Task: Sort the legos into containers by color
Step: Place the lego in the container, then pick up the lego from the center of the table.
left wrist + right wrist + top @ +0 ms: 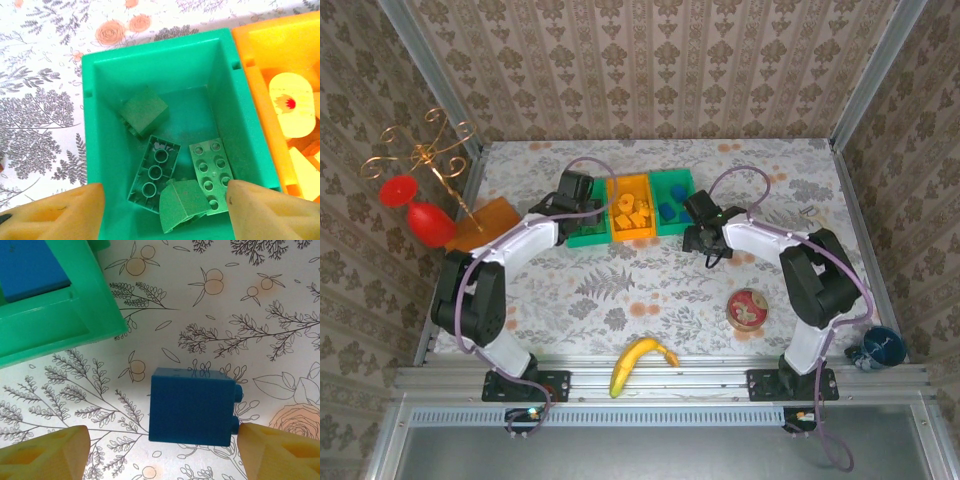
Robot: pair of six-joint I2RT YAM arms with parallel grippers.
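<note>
1. A left green bin (586, 239), an orange bin (633, 237) and a right green bin (672, 230) stand joined in a row on the floral surface (620, 290).
2. Orange-yellow legos (632, 212) lie in the orange bin; blue legos (670, 208) lie in the right green bin.
3. The left gripper (580, 210) hangs over the left green bin.
4. The right gripper (705, 240) sits low, just beside the right green bin.
5. A banana (640, 362) lies at the near edge; a round tin (748, 310) sits right of it.

I worked in a lab booth dressed as a home: bare metal posts (430, 70) at upper left and right framed wallpapered panels (660, 60), a flowered cloth (620, 290) spread across the middle, and my arms (520, 245) were bolted to a rail (720, 378) along the bottom.
</note>
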